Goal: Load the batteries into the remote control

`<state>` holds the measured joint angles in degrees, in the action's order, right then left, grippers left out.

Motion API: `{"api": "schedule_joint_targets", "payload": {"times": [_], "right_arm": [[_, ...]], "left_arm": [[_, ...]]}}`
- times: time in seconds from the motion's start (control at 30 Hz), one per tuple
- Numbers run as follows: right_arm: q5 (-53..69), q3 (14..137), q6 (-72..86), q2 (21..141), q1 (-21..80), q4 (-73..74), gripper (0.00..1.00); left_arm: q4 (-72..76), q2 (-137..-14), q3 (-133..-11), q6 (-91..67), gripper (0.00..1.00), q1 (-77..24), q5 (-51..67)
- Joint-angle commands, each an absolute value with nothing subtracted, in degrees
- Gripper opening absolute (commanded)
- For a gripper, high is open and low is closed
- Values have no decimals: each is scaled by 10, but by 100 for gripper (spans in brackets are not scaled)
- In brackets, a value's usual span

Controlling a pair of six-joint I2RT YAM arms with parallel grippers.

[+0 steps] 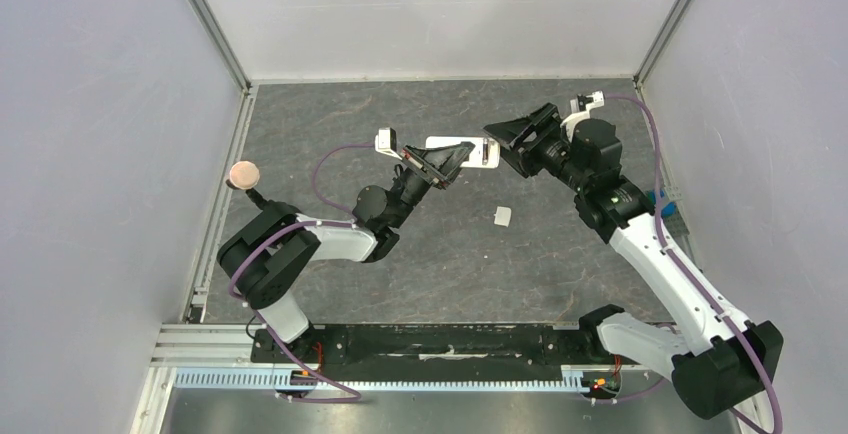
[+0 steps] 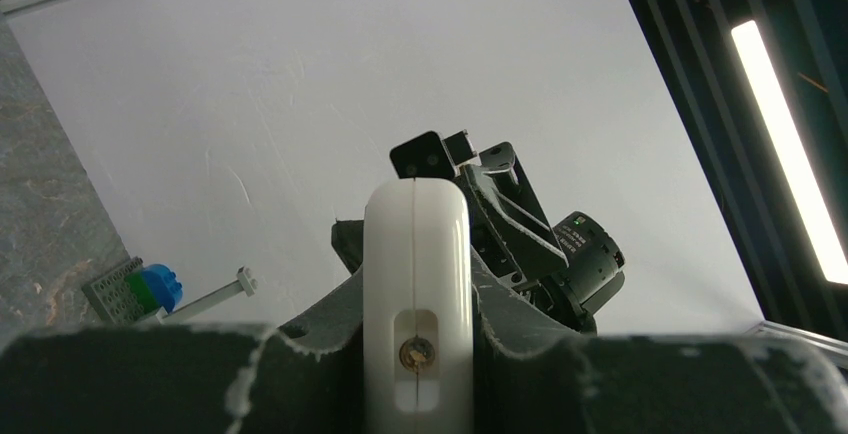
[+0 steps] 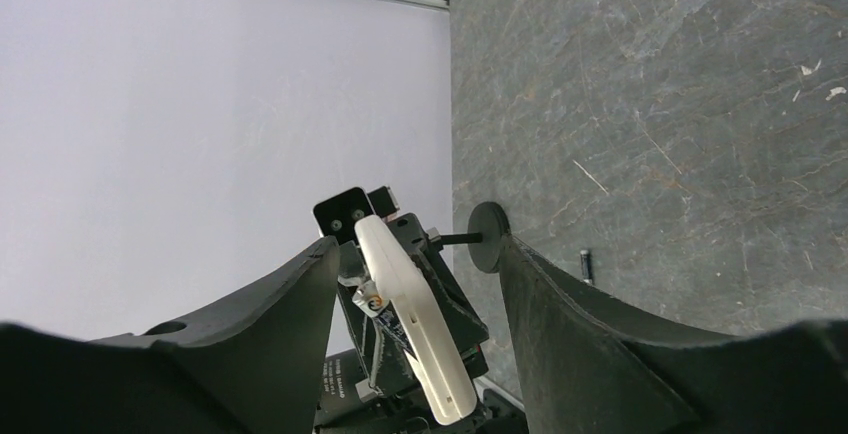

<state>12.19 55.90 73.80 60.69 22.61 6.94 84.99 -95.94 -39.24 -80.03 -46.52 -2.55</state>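
At nine o'clock of the table [image 1: 560, 274] a peach disc [image 1: 244, 173] stands on a short stalk. The left gripper [image 1: 452, 164] is pinched tight on the remote [image 1: 486, 156], over the table's twelve o'clock side. In the left wrist view the white body runs up between the fingers (narrow edge to the camera, a seam down its middle). A small white cover [image 1: 501, 217] lies flat on the table at five o'clock from the remote. The right gripper [image 1: 502, 146] has its fingers spread to either side of the remote's far end, with a gap on each side. In the right wrist view one battery [image 3: 586, 266] lies on the table at three o'clock of the right-hand finger.
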Motion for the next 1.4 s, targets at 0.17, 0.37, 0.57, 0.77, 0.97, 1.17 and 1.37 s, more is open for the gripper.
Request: {"api": "schedule_joint_targets", "payload": {"times": [0.17, 0.37, 0.57, 0.77, 0.97, 1.17, 1.37], "right_arm": [[132, 549, 753, 601, 221, 36, 59], [144, 547, 745, 602, 221, 39, 53], [150, 537, 741, 600, 221, 40, 51], [155, 528, 730, 595, 221, 44, 48], [150, 525, 704, 590, 221, 56, 47], [142, 516, 667, 582, 222, 63, 47], [132, 511, 628, 577, 223, 68, 46]], "left_arm": [[882, -943, -391, -766, 2, -468, -21], [882, -942, -394, -766, 2, -468, -22], [881, -941, -394, -768, 2, -468, -29], [881, -932, -398, -772, 2, -468, -40], [874, -921, -402, -783, 2, -467, -54], [837, -890, -416, -778, 2, -468, -66], [772, -851, -433, -774, 2, -468, -78]]}}
